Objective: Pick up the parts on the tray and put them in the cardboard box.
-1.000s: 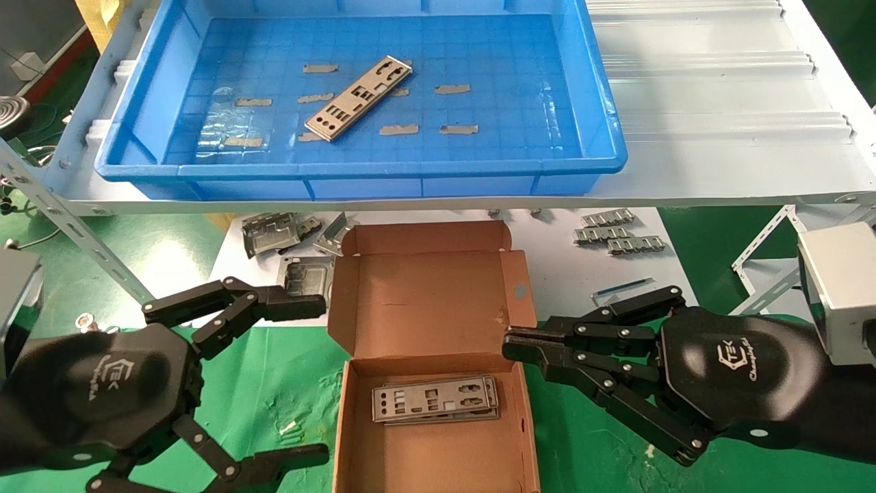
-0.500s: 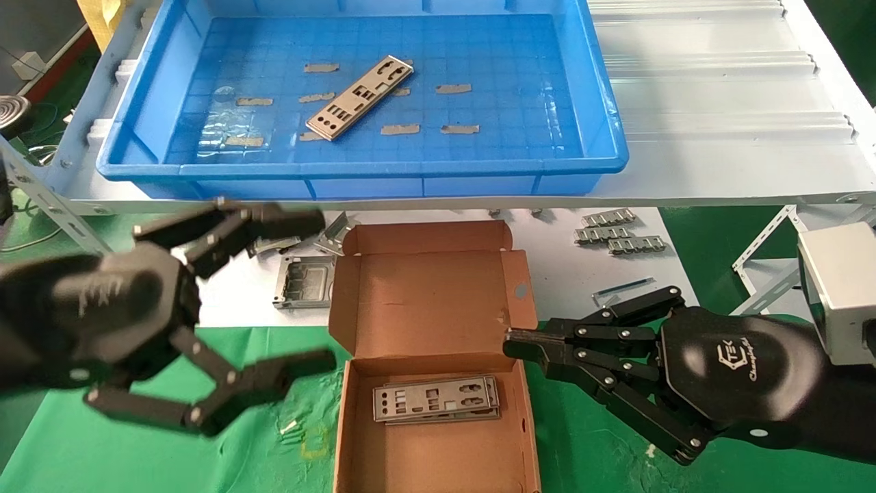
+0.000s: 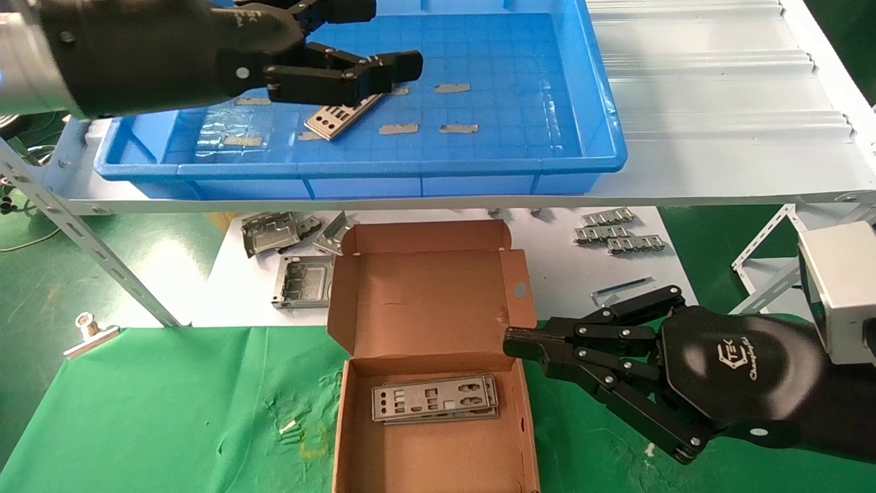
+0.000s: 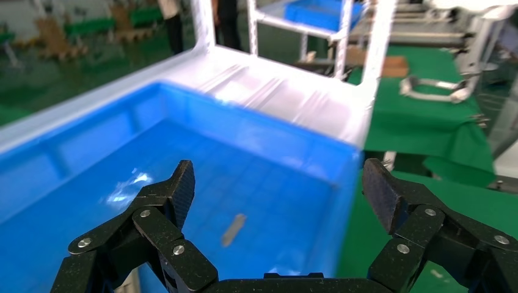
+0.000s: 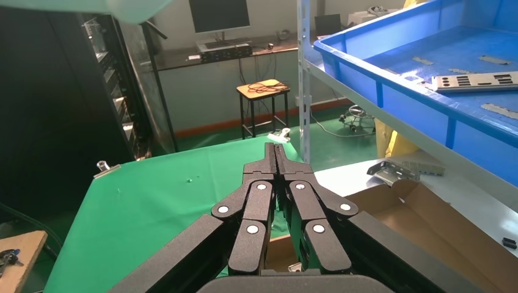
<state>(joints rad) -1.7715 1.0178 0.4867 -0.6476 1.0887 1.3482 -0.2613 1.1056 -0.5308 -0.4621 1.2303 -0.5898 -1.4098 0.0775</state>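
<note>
Left end effector (image 3: 383, 41) has risen from lower left to upper left, over the tray (image 3: 602, 123), fingers spread wide, empty, hiding half the part (image 3: 339, 118). Right end effector (image 3: 510, 340) closed, empty, beside the cardboard box (image 3: 424, 301).

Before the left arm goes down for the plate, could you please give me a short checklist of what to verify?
1. Left gripper jaws open: ok, spread wide in the left wrist view.
2. Thin silver-grey punched metal plate lying flat in the big blue plastic tray: ok.
3. Gripper centred over the plate: cannot tell; it hides part of the plate.
4. Small brown cardboard box open, lid back: ok, plates already inside.
5. Right gripper shut, parked beside the box: ok.
</note>
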